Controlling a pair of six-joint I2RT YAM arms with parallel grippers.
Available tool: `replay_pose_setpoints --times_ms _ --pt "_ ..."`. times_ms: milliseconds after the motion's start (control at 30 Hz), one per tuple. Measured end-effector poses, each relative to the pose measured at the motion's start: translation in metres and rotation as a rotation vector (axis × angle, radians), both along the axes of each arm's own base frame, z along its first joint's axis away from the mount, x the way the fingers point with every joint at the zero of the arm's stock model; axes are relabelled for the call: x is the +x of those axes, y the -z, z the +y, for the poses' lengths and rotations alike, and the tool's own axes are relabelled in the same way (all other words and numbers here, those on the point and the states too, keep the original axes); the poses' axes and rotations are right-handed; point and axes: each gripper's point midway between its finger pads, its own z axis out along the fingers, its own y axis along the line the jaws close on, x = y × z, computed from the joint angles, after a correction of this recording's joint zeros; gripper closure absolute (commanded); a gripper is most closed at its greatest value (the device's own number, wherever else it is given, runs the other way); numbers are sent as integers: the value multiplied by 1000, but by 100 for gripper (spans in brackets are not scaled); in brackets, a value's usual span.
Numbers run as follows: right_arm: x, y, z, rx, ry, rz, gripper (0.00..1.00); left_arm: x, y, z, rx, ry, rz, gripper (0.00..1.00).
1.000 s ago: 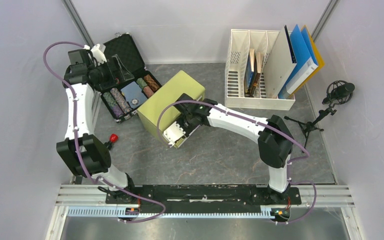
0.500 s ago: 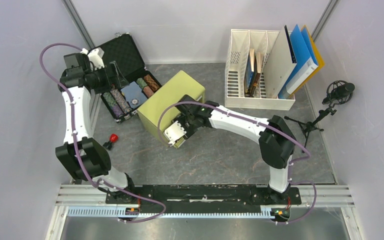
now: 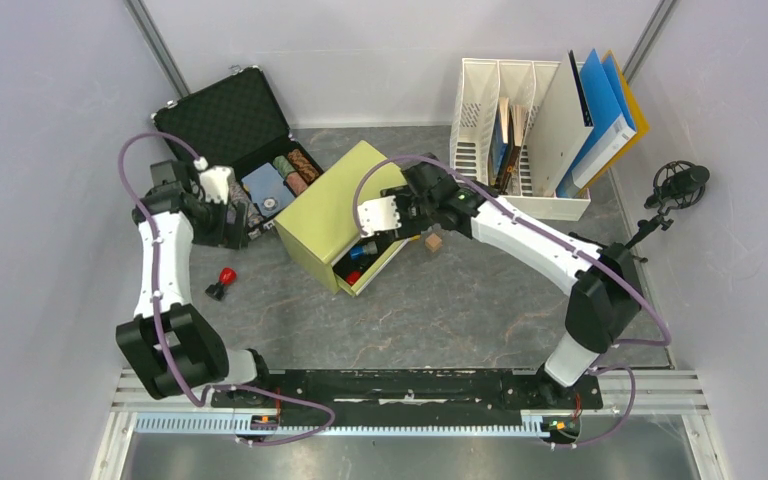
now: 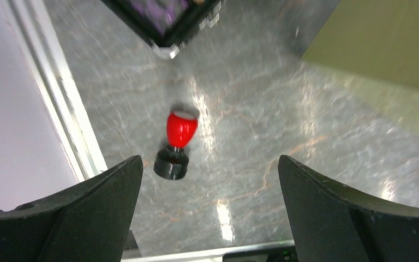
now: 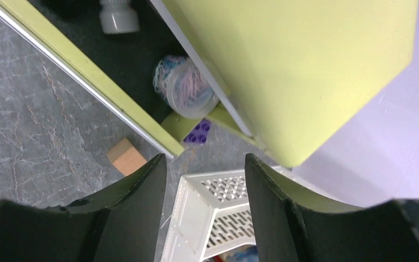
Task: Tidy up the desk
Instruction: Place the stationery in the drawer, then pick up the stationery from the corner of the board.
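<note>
Both arms' jaws stand spread, empty; the cabinet (image 3: 340, 195) half hides its open drawer (image 5: 125, 60).

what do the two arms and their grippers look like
The left arm and right arm match: white links between bulky black joints, each trailed by a loose purple cable. The left gripper and right gripper both have two broad, curved, matte black fingers.
</note>
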Motion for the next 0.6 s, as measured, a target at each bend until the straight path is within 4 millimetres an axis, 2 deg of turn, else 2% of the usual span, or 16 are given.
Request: replay_pose_setpoints --times_ms 133,267,467,600 --pt "5 3 -17 41 75 32 38 -26 35 2 31 36 117 0" --pt "7 15 -28 79 143 99 37 -42 56 8 78 59 190 0" --pt "19 18 -58 141 272 159 37 -51 83 27 190 80 242 0" --pt "24 17 -76 163 337 171 37 -48 103 36 218 103 284 0"
